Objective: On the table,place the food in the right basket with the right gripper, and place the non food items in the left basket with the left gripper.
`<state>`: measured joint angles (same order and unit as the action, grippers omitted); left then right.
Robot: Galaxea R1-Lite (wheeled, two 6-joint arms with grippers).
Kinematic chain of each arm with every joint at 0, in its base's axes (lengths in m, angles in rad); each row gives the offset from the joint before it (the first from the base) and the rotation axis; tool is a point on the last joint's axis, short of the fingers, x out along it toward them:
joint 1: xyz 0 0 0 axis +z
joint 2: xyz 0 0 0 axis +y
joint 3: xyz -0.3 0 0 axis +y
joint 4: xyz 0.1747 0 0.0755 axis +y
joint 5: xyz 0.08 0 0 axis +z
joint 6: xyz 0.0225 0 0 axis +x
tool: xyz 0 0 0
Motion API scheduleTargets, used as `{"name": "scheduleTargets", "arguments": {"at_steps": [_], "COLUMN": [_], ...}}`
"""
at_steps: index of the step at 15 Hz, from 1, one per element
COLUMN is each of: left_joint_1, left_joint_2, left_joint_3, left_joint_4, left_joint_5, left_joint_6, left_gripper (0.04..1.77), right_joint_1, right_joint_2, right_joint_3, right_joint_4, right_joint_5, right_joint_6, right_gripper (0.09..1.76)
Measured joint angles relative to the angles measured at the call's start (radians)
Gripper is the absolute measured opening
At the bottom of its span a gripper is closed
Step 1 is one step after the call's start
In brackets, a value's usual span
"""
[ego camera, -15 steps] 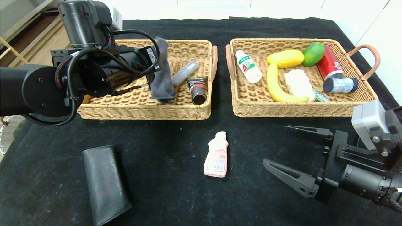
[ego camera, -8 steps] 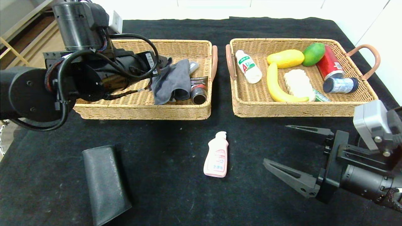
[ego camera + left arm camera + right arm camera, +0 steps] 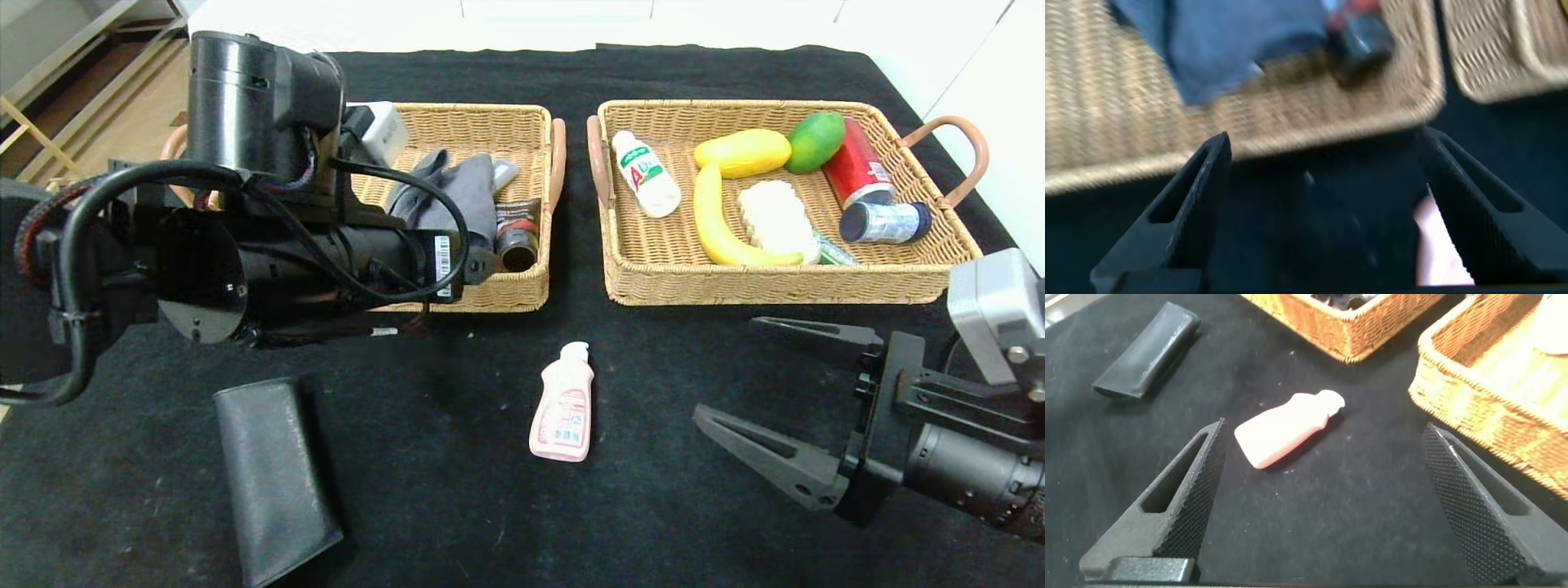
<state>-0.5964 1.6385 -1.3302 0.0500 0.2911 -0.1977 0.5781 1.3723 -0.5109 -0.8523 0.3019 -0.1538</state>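
The grey cloth (image 3: pixel 457 192) lies inside the left basket (image 3: pixel 522 290), draped against a black tube (image 3: pixel 514 233), and nothing grips it. The left end effector (image 3: pixel 1323 212) hangs with its fingers wide and empty over the basket's near wall and the dark tabletop (image 3: pixel 424 425) just in front of it.

Two things lie outside the baskets: a pink bottle (image 3: pixel 563 404) near the middle of the tabletop and a black case (image 3: pixel 273 474) at the near left. Both look like non-food, so both appear to belong to the left arm. The right basket (image 3: pixel 775 282) already holds a banana (image 3: pixel 718 224), other fruit and cans.

The right end effector (image 3: pixel 1323 498) waits at the near right, spread wide with nothing between its fingers, the pink bottle just ahead of it.

For the next pick, the left arm would do well to come down over the bottle's middle with its fingers set across the narrow width, clear of the basket wall.
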Motion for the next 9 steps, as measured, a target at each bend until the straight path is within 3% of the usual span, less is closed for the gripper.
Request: {"name": "scheduleTargets", "arguments": {"at_steps": [3, 9], "left_joint_1": [-0.09, -0.224], "left_joint_2": [-0.004, 0.077], "left_joint_3": [0.007, -0.003], "left_joint_4": [0.041, 0.061], "left_joint_5": [0.02, 0.155], "left_joint_6": [-0.001, -0.007], "left_gripper": [1.66, 1.69], "right_joint_1": [0.0, 0.005], "right_joint_2": [-0.02, -0.055], "right_joint_3": [0.0, 0.01], "right_joint_4": [0.0, 0.004], "right_joint_5": [0.001, 0.004], "right_joint_6": [0.0, -0.031], "right_gripper": [1.71, 1.71]}}
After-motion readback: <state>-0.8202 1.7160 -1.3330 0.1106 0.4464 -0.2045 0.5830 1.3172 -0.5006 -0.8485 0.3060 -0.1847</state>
